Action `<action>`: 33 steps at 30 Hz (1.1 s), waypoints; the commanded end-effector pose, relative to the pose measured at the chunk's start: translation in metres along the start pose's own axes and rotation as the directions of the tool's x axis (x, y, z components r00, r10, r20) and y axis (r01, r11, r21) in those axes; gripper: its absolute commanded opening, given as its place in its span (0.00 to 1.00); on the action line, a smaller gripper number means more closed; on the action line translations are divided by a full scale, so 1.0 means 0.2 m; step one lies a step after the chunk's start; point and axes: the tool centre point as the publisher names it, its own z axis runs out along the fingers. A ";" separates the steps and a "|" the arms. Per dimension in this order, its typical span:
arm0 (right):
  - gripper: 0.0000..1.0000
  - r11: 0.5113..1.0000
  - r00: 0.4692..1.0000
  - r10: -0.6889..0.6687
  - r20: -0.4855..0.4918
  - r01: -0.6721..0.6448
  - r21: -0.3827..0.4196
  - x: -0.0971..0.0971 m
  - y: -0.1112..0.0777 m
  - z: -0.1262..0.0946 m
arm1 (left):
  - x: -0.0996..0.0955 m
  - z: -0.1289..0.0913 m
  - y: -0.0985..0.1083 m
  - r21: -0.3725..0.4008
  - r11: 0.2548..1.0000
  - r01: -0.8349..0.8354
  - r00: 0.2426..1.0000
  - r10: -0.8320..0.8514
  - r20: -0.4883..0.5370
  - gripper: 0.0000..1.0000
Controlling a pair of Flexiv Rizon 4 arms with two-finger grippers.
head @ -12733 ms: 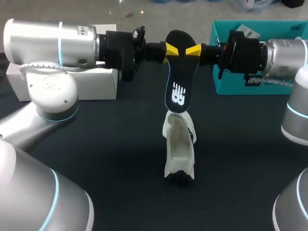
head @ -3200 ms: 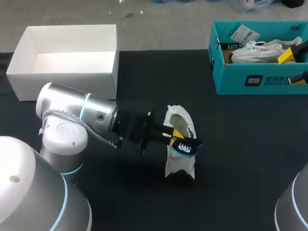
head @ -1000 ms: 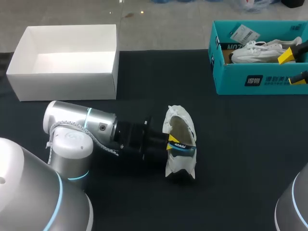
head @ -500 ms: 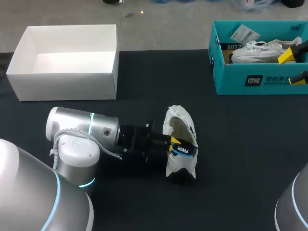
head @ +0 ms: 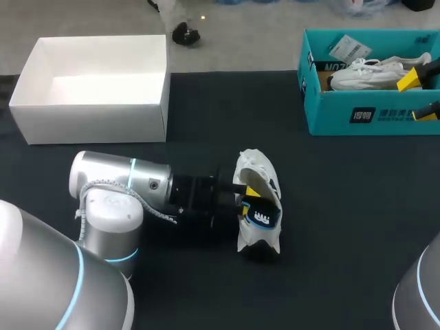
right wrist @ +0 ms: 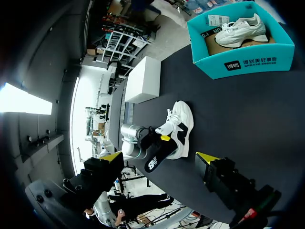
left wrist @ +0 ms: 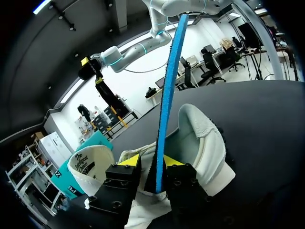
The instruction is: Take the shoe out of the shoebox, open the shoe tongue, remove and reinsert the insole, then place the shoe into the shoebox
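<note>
Left gripper (head: 246,196): clamped on the insole (head: 265,216); the arm has advanced toward the shoe (head: 258,165).
Insole: now lower, partly inside the shoe at the table's centre.
Right gripper (head: 418,95): fingers spread, over the teal box (head: 357,117), far right corner.
Status: treat reinsertion as under way; you still need the insole seated flat.

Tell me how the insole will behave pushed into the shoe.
Held by one end in the left gripper, the insole stands straight, so it is probably light and springy. It is thin, so it may buckle against the shoe, which nothing steadies and could slide.
</note>
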 end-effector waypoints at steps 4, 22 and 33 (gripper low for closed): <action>1.00 1.000 1.000 0.002 0.003 -0.002 0.000 0.00 0.00 0.00 | 0.04 -0.04 -0.12 0.003 1.000 -0.021 1.000 0.021 0.004 0.36; 1.00 1.000 1.000 0.002 0.003 -0.002 0.000 0.00 0.00 0.00 | 0.08 -0.03 -0.12 -0.004 1.000 -0.014 1.000 0.014 -0.009 0.00; 1.00 1.000 1.000 0.002 0.003 -0.002 0.000 0.00 0.00 0.00 | 0.01 0.00 0.01 -0.040 0.999 0.011 1.000 -0.011 0.001 0.00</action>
